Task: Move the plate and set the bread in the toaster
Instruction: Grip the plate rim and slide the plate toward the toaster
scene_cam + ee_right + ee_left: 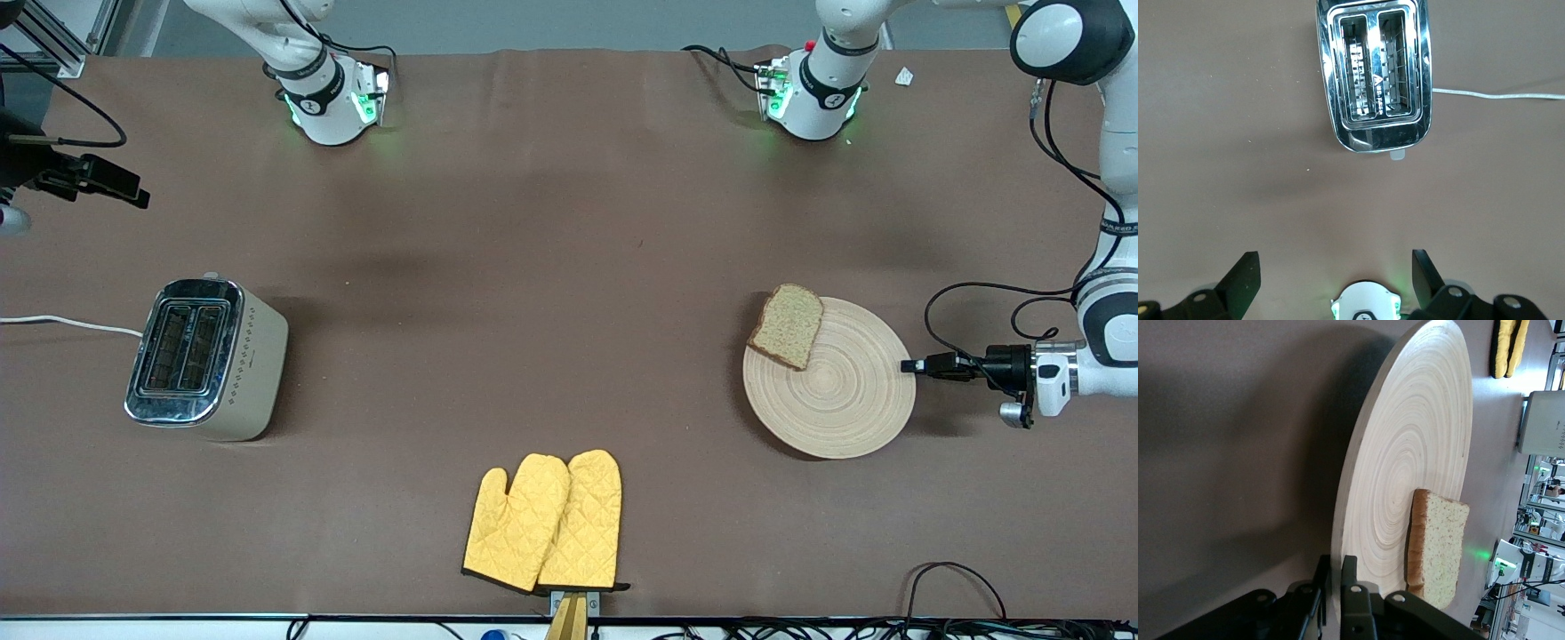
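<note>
Pinching the plate rim at the brown table's left-arm end, the left gripper is clamped tight; bread rests on it. Right gripper hangs wide apart, holding nothing, high above the table near the toaster; no writing is readable.

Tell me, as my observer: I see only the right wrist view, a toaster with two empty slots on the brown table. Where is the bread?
Observer: The bread lies on the plate, overhanging its rim, toward the left arm's end of the table.
Operator: Is any arm on that plate?
Observer: Yes. The left gripper is shut on the plate's rim, as the left wrist view shows.
Operator: What about my own gripper?
Observer: The right gripper hangs open above the table, near the toaster, holding nothing.
Operator: Anything else on the table?
Observer: Two yellow oven mitts lie at the table's edge nearest the front camera.
</note>
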Controlling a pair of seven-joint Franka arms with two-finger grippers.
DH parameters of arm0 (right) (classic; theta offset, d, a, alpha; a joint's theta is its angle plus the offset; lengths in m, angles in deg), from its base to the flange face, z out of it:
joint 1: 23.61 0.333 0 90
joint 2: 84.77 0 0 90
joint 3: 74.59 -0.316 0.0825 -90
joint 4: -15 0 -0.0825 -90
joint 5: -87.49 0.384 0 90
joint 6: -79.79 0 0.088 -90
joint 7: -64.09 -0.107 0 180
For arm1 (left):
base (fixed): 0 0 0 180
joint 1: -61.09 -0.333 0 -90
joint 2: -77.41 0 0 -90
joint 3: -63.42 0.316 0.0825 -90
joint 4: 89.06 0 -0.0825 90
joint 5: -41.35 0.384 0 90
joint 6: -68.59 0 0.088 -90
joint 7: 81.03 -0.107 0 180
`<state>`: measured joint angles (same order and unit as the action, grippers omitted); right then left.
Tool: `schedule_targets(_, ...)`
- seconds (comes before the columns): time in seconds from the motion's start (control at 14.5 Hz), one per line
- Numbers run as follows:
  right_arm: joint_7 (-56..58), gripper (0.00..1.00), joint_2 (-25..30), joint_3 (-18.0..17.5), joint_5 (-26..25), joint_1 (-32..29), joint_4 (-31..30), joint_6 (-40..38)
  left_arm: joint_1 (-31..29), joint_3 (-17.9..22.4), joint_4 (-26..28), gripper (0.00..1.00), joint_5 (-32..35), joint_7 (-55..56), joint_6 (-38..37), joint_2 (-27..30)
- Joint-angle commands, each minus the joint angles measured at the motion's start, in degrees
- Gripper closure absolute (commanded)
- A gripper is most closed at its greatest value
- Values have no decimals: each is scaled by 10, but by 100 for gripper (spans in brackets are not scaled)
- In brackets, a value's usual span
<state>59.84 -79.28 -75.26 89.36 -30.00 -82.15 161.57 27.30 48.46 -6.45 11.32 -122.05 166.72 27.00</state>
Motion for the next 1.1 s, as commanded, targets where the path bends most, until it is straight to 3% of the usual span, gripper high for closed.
schedule_targets(0.0,-49,0,8,-4,30,-18,-9,-3,14,-7,-8,100,-20,-10,2,-3)
schedule_targets(0.21,-90,0,8,-6,37,-15,-8,-13,22,-72,-8,100,-49,11,7,1)
schedule_targets(0.41,-106,0,8,-6,39,-17,-9,-14,79,-112,-9,100,-91,83,60,1)
schedule_targets(0.83,-126,0,8,-8,38,20,-26,9,344,-109,-19,100,-262,223,302,-13)
schedule_targets(1.03,-122,0,8,-4,37,-10,-34,-4,447,-109,-23,100,-342,235,414,-34)
